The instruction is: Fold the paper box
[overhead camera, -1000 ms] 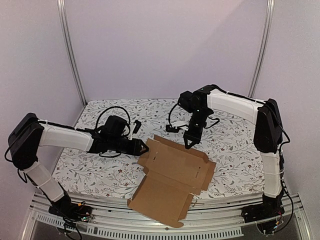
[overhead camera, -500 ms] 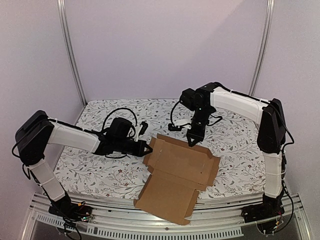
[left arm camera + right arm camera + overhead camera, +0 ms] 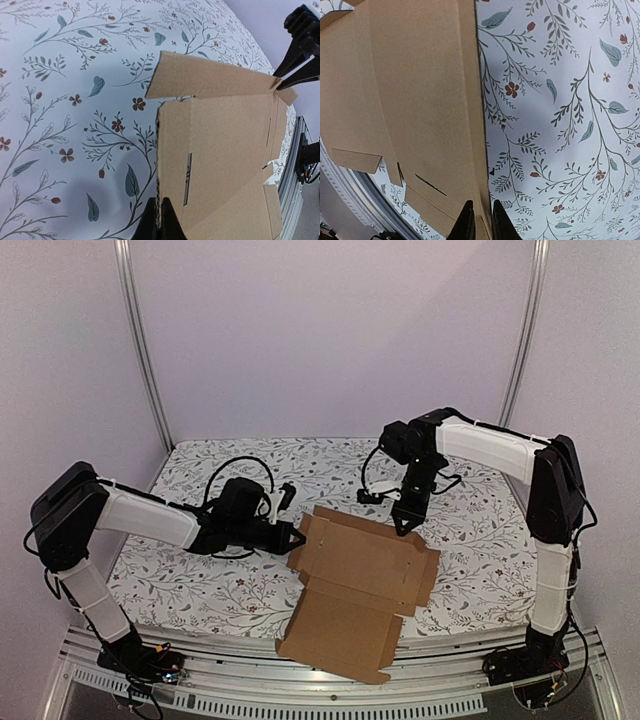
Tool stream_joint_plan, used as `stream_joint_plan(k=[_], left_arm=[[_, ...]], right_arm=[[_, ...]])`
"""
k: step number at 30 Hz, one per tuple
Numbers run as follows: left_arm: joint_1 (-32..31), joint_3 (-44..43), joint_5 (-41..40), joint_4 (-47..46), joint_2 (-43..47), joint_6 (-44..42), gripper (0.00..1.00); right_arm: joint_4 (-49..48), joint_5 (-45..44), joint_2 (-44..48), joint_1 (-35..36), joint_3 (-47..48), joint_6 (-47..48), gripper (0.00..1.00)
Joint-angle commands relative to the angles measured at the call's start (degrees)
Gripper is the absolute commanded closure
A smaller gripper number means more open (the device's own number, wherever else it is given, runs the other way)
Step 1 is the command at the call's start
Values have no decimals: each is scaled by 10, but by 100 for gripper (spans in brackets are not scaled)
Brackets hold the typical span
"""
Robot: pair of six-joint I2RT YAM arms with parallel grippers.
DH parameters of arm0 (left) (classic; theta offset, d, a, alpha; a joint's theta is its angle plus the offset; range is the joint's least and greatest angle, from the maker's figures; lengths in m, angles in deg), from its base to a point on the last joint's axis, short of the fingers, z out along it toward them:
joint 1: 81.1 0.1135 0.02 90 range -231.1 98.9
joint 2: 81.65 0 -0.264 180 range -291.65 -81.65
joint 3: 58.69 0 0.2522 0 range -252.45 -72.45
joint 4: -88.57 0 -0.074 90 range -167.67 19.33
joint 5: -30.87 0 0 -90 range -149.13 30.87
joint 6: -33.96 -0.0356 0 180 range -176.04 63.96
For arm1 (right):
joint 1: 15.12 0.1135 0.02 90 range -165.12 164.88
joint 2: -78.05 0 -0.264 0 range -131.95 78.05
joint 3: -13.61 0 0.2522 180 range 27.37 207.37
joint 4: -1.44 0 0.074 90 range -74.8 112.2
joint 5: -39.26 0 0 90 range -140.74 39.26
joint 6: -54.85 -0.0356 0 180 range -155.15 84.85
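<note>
Both my arms are at the paper box (image 3: 360, 570), a flat brown die-cut cardboard sheet with tabs and thin slots. It lies unfolded on the white table cloth printed with leaves and small red flowers (image 3: 180, 585), right of centre. Its near panel hangs out past the cloth's front edge, over the grey metal rail (image 3: 200, 680).

My left gripper (image 3: 297, 536) reaches in low from the left. It meets the sheet's left edge, just beside a side flap. In the left wrist view its jaws are pinched narrow on that edge (image 3: 159, 220), with cardboard between them. One slot (image 3: 187, 172) sits just inside the grip.

My right gripper (image 3: 404, 525) comes down from above onto the far edge, near the far right corner. The right wrist view shows the two dark fingertips (image 3: 466, 222) straddling that edge with the jaws close together, and the cardboard rim runs between them. Left of the grip is brown panel (image 3: 410, 100), right of it bare cloth (image 3: 570, 125).

The two grippers are well apart, at opposite ends of the far panel.
</note>
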Motion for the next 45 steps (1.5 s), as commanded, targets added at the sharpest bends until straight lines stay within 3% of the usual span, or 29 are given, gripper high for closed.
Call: stream_joint_plan(k=[1, 5, 10, 17, 21, 29, 32, 40, 45], left_arm=[[-5, 2, -10, -20, 9, 4, 100], [-5, 5, -12, -19, 11, 5, 100], [-5, 13, -15, -25, 18, 0, 100], [-6, 18, -18, -30, 21, -7, 100], [-6, 21, -17, -34, 21, -9, 100], [-6, 26, -19, -47, 23, -10, 100], [-6, 27, -18, -51, 23, -9, 100], [-6, 31, -19, -55, 26, -10, 100], [-6, 31, -18, -54, 24, -10, 100]], right_arm=[[-5, -5, 23, -2, -6, -1, 89], [-8, -3, 18, -1, -5, -3, 90], [-18, 0, 8, -3, -5, -5, 75], [-15, 6, -12, -10, 21, -9, 79], [-17, -3, -15, -14, 26, -7, 70], [-6, 21, -28, -22, 32, 1, 65], [-5, 27, -39, -23, 33, 1, 66], [2, 34, -48, -24, 36, 2, 83], [1, 35, -47, -24, 38, -1, 87]])
